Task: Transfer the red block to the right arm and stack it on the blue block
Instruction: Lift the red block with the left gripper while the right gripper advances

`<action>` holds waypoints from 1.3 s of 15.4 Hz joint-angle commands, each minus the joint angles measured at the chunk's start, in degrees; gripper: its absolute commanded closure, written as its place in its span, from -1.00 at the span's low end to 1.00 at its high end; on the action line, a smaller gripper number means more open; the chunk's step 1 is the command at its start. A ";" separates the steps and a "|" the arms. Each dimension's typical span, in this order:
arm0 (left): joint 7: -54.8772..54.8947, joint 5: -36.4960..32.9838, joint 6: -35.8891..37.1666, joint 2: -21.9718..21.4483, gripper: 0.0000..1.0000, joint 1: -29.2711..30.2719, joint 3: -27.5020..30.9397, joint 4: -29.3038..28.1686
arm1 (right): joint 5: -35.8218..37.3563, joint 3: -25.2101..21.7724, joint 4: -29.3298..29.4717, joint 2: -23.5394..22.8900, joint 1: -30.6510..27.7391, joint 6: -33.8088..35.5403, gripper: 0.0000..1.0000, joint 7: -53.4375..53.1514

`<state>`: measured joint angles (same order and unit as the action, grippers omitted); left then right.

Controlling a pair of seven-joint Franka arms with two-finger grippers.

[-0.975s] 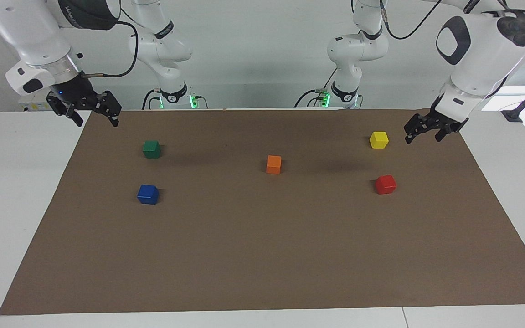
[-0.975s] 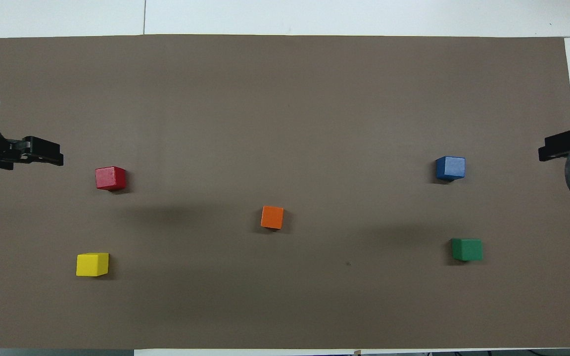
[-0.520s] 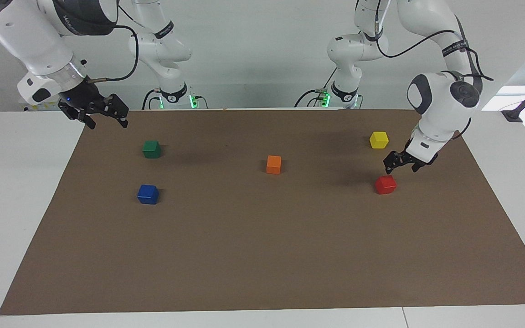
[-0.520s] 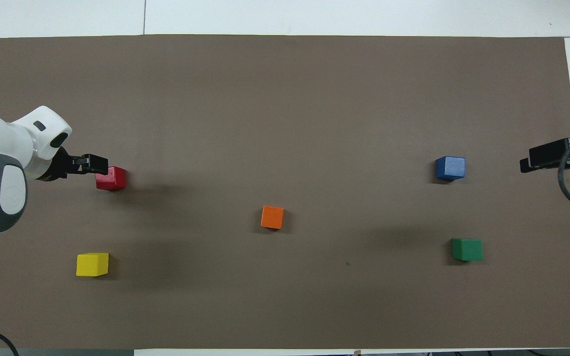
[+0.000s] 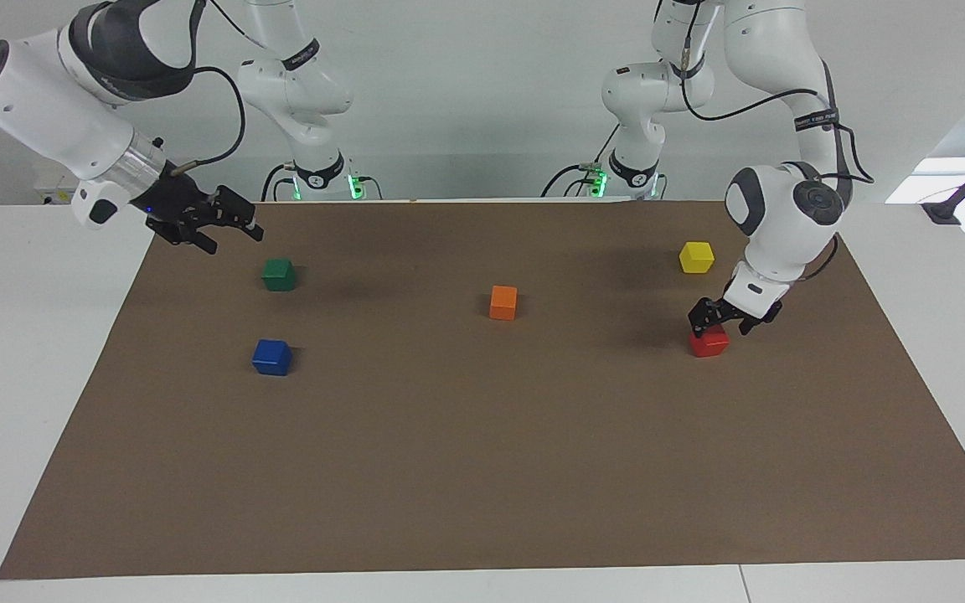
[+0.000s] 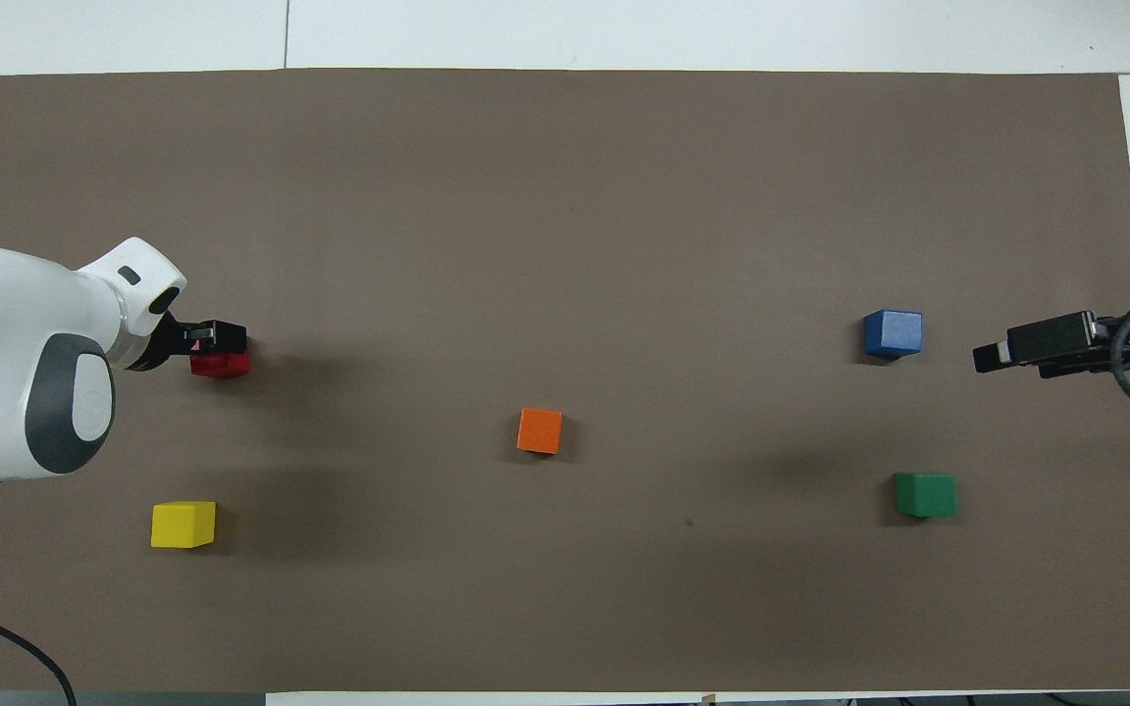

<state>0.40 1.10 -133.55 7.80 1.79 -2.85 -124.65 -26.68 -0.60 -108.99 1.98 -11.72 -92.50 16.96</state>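
Observation:
The red block (image 5: 709, 342) lies on the brown mat toward the left arm's end of the table. My left gripper (image 5: 722, 325) hangs open just over it, fingertips level with the block's top edges and one on each side. From overhead that gripper (image 6: 218, 337) covers part of the red block (image 6: 223, 368). The blue block (image 5: 271, 357) (image 6: 893, 332) rests toward the right arm's end. My right gripper (image 5: 234, 239) (image 6: 995, 355), with its small blue light, is open and empty in the air over the mat's edge near the blue block.
A green cube (image 5: 279, 274) (image 6: 926, 494) sits nearer the robots than the blue block. An orange cube (image 5: 503, 302) (image 6: 539, 430) lies mid-mat. A yellow cube (image 5: 696, 257) (image 6: 183, 524) lies nearer the robots than the red block. The brown mat (image 5: 482, 469) covers most of the white table.
My left gripper has swung in and dropped down over the red block. My right gripper has drifted inward over the mat's edge. No block has moved.

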 commanded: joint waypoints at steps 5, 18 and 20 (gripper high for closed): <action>-4.34 -0.58 -6.46 2.13 -0.79 -2.22 0.56 -3.32 | -16.10 0.51 -10.27 -1.88 -0.15 -6.37 -1.00 11.68; -32.28 12.14 42.83 -9.09 1.00 -4.07 -2.94 21.11 | -44.93 1.04 -14.49 -13.39 5.65 -5.50 -1.00 38.83; -43.58 18.03 43.55 -13.50 1.00 -4.07 -4.61 21.03 | -49.41 1.04 -14.41 -14.80 7.32 -4.98 -1.00 42.09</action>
<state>-33.86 14.21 -91.80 -1.50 -1.56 -6.91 -102.87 -71.86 0.23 -123.81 -11.08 -5.90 -98.04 55.48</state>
